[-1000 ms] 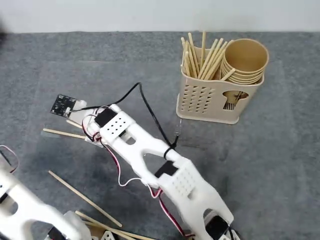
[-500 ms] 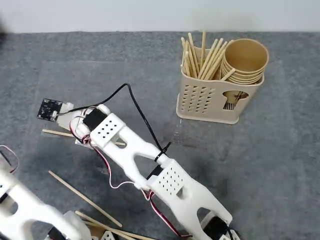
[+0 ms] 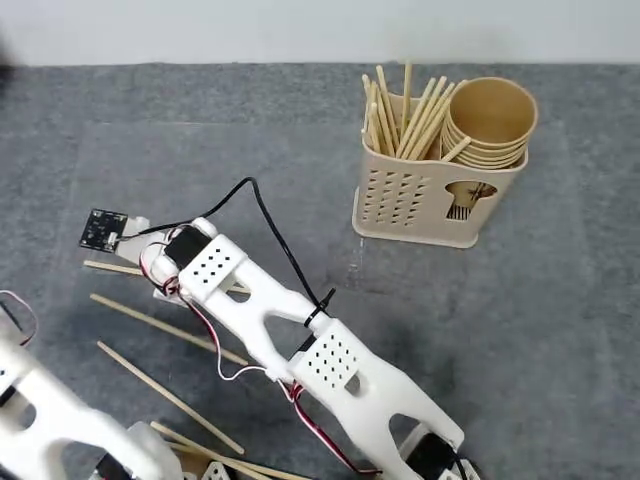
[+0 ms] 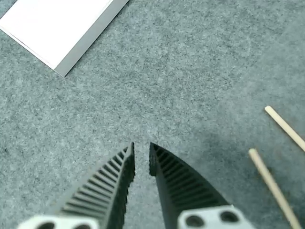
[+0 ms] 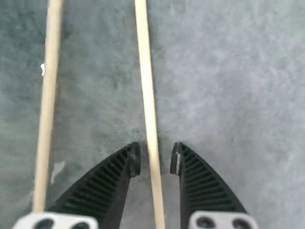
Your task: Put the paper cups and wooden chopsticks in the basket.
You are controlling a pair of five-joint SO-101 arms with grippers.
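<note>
The beige basket (image 3: 410,200) stands at the back right, holding stacked paper cups (image 3: 490,120) and a bundle of wooden chopsticks (image 3: 400,110). Loose chopsticks lie on the grey mat at the left: one (image 3: 110,267) beside my right arm's wrist (image 3: 200,265), one diagonal (image 3: 165,328), one nearer (image 3: 170,398). My right gripper (image 5: 155,159) is open low over the mat, a chopstick (image 5: 147,95) lying between its fingers, a second chopstick (image 5: 47,95) beside it. My left gripper (image 4: 141,152) is shut on nothing above bare mat, two chopstick ends (image 4: 269,181) off to its side.
My left arm (image 3: 50,420) sits at the front left corner, with more chopsticks (image 3: 230,462) along the front edge. A white box-like block (image 4: 57,28) lies on the mat beyond the left gripper. Open mat stretches between the arms and the basket.
The right arm swung left, then drew slightly back. A diagonal chopstick now lies exposed in front of its wrist. The left arm stayed put.
</note>
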